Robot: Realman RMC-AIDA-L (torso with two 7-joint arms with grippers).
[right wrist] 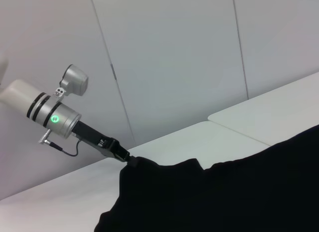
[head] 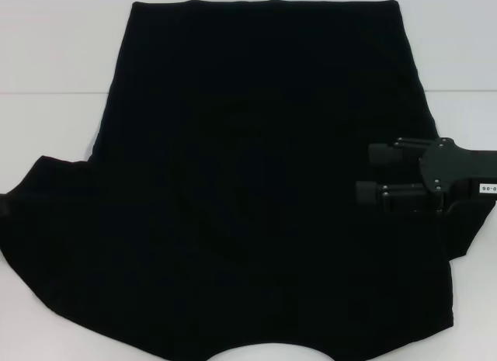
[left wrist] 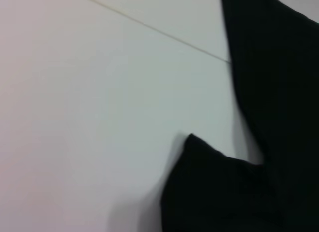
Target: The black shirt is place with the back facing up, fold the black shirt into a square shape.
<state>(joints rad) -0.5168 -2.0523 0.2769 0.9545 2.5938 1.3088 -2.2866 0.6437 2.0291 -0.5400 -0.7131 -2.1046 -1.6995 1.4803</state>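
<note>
matt black shirt (head: 248,190) cloth, smooth, perhaps laminate table (head: 46,50)

Left wrist cam: white bench (left wrist: 89,117) fills most of the view, w/ a thin seam line running diagonally across it. The black shirt (left wrist: 279,92) lies along one side, edge sharp against the white. A sleeve corner (left wrist: 209,192) pokes out onto the bench, slightly raised, casting a faint shadow.

Plain black shirt (head: 248,190), spread flat, right short sleeve folded in, left one still out, no lettering showing
</note>
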